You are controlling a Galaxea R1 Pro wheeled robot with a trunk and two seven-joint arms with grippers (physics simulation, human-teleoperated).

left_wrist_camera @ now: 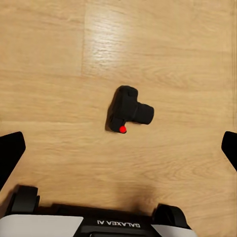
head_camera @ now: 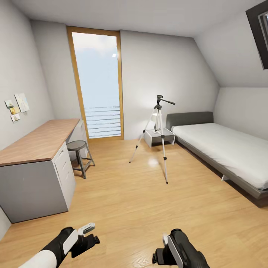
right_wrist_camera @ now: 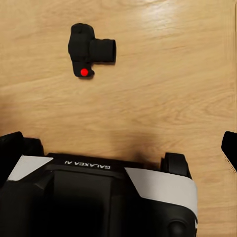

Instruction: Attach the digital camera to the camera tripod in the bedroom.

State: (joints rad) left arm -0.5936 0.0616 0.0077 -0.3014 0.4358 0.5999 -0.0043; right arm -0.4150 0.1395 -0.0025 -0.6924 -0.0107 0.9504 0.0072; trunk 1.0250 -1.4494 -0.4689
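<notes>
The digital camera lies on the light wood floor, a small black body with its lens barrel sticking out sideways and a red button at one end. My left gripper hovers open above it, and its dark fingertips stand wide apart at the picture's sides. The right wrist view has the camera farther off, beyond my open right gripper. The camera tripod stands upright mid-room on three thin silver legs, well ahead of both grippers.
This is the bedroom. A wood-topped desk with a round stool lines the left wall. A grey bed fills the right side, with a small nightstand behind the tripod. A tall window is in the far wall.
</notes>
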